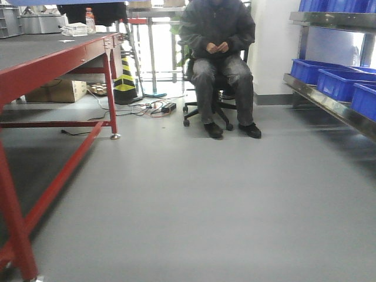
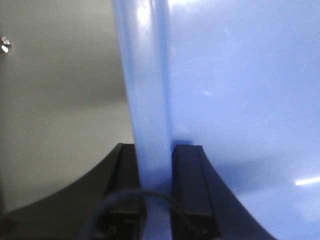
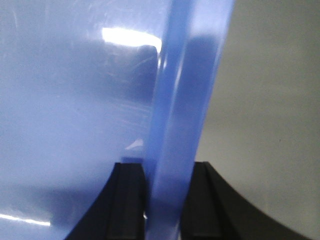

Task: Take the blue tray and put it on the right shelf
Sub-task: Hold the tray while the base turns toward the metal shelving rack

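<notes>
Two black pincers grip one thing: the left gripper (image 2: 156, 152) is clamped on the rim of the blue tray (image 2: 240, 100), one finger on each side of the wall, and the right gripper (image 3: 167, 170) is clenched on the opposite rim in the same way. Glossy pale-blue plastic fills the right of the left wrist view and the left of the right wrist view. Blurred grey floor (image 2: 60, 100) lies on the outer side of each rim, so the tray hangs between the two arms. In the front view the right shelf (image 1: 329, 101) runs along the right edge of the frame, its steel rail carrying dark blue bins (image 1: 335, 82). A red-framed table (image 1: 64, 59) fills the left side, with a bottle (image 1: 90, 19) at its far end in the upper left. A seated person (image 1: 220, 53) is at upper centre, and cables (image 1: 154, 108) lie on the floor just to the left.
</notes>
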Robot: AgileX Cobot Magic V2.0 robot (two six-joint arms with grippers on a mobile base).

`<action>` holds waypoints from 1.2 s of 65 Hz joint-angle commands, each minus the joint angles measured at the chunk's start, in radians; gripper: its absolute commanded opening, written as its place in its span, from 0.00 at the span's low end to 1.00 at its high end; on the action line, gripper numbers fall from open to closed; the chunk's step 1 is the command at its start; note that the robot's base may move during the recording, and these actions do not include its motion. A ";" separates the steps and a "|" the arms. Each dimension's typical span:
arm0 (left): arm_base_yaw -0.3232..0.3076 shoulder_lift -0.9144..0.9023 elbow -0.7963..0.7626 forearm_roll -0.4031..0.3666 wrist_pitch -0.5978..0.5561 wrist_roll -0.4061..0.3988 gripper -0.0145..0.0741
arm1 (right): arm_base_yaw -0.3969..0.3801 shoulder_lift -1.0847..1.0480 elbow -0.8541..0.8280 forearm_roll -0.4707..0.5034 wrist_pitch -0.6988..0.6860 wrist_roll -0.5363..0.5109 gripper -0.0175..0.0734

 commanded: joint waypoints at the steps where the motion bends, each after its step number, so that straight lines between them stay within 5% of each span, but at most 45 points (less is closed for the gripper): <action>1: -0.014 -0.027 -0.028 -0.038 0.070 0.031 0.11 | 0.005 -0.023 -0.033 0.017 -0.002 -0.021 0.25; 78: -0.014 -0.027 -0.028 -0.062 0.070 0.031 0.11 | 0.005 -0.023 -0.033 0.017 -0.007 -0.021 0.25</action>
